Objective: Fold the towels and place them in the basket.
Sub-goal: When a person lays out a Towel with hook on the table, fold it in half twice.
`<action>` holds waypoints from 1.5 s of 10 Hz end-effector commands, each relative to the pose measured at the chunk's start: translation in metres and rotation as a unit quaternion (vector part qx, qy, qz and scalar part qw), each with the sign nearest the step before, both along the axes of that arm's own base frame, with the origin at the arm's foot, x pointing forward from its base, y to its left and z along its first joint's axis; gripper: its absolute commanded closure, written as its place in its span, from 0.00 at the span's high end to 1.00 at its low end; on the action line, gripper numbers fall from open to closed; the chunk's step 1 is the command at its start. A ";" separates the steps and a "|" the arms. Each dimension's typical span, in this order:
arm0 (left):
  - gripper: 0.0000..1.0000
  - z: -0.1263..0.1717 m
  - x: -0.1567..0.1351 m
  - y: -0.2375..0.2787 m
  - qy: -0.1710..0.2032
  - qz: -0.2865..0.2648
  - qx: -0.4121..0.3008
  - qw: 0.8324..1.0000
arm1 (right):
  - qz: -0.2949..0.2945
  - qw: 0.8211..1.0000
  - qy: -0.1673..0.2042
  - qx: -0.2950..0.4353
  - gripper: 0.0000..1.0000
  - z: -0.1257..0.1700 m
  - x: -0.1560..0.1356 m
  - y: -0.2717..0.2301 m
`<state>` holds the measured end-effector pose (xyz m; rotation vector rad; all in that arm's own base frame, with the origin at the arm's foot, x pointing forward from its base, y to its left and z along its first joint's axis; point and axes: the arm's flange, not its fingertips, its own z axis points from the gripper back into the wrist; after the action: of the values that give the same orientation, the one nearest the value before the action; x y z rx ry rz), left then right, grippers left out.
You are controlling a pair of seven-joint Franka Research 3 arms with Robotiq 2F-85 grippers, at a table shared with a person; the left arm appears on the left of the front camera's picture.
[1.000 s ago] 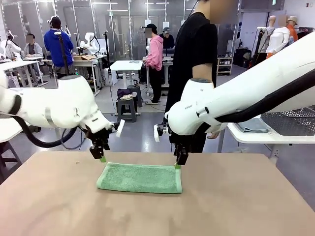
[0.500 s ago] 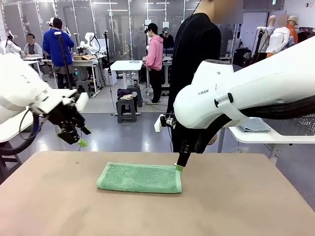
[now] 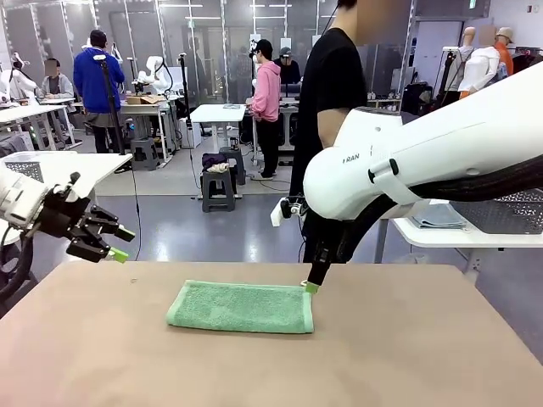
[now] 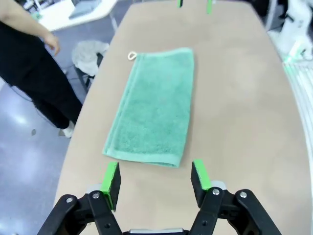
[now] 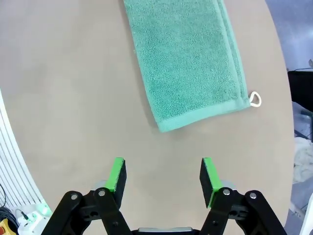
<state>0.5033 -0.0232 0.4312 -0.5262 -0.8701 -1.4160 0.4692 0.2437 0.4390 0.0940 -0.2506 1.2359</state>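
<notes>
Mint towel [image 3: 242, 307] lay flat mid-tabletop [image 3: 424, 356], looked folded once. Left hand [image 3: 123, 244] spread, empty, off by left edge. Right hand [image 3: 310, 287] spread, empty, near towel's far corner. Further folding and putting away not yet done.

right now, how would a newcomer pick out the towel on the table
Start at the wide tan table. Near its middle a folded terry towel lies flat, one far corner just under the right pincer. It is the one mint-green cloth there, with a small white loop at that corner.
</notes>
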 end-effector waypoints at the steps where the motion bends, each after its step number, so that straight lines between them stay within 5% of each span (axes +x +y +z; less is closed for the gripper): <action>1: 0.73 -0.011 0.007 0.013 0.035 -0.020 -0.037 0.998 | -0.001 1.000 0.001 -0.001 0.76 -0.001 -0.001 -0.001; 4: 0.73 -0.015 0.010 0.026 0.063 -0.025 -0.043 0.997 | -0.122 0.992 0.020 0.034 0.76 -0.004 -0.015 0.010; 7: 0.73 -0.020 0.016 0.024 0.084 -0.016 -0.040 0.996 | -0.254 0.962 0.055 0.081 0.76 -0.001 -0.023 0.019; 8: 0.73 -0.024 0.009 0.025 0.060 -0.019 -0.042 0.997 | -0.286 0.951 0.074 0.088 0.76 -0.001 -0.021 0.021; 10: 0.73 -0.024 0.009 0.025 0.060 -0.019 -0.042 0.997 | -0.404 0.907 0.102 0.066 0.76 -0.005 -0.011 0.029; 15: 0.73 -0.024 0.009 0.025 0.060 -0.019 -0.042 0.997 | -0.524 0.838 0.140 0.059 0.76 -0.051 0.024 0.030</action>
<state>0.5146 0.0010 0.4069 -0.6924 -0.8215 -1.3614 0.4816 0.2655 0.3917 0.2126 -0.0879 0.1715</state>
